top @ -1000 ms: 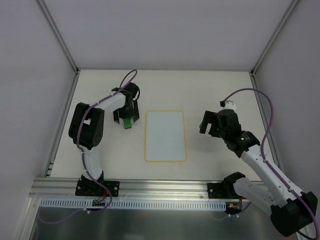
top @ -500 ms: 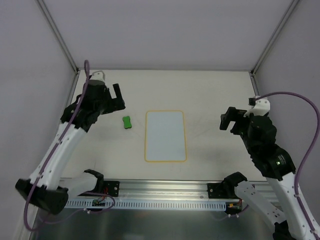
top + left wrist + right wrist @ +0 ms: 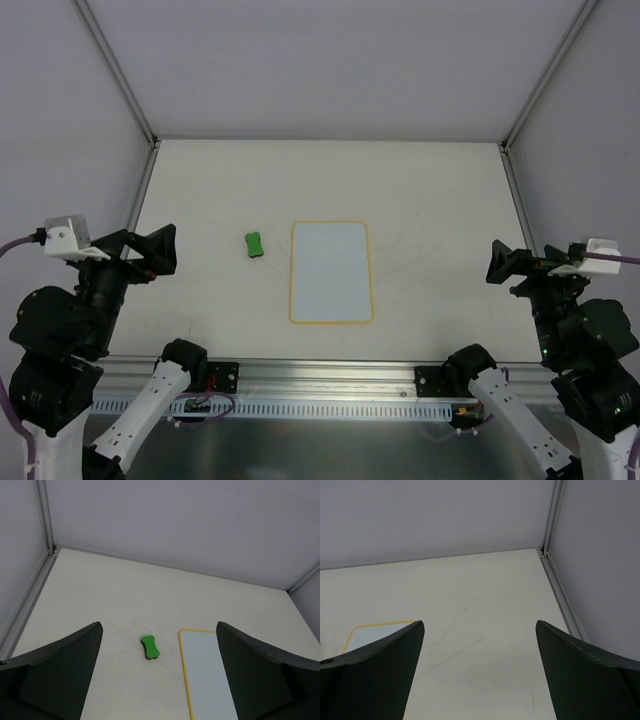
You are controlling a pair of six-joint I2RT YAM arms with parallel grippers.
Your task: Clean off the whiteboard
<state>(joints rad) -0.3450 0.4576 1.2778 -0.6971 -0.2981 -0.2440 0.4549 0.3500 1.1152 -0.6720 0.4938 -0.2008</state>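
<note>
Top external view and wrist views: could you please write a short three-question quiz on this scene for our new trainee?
1. True or false: the whiteboard bears blue writing.
2. Where does the green eraser lie? A) on top of the whiteboard; B) on the table, beside the whiteboard's left edge, not touching it; C) hidden under the whiteboard.
3. Fill in: the left gripper and the right gripper are both ____, holding nothing.
Key: 1 false, its surface looks clean; 2 B; 3 open.
</note>
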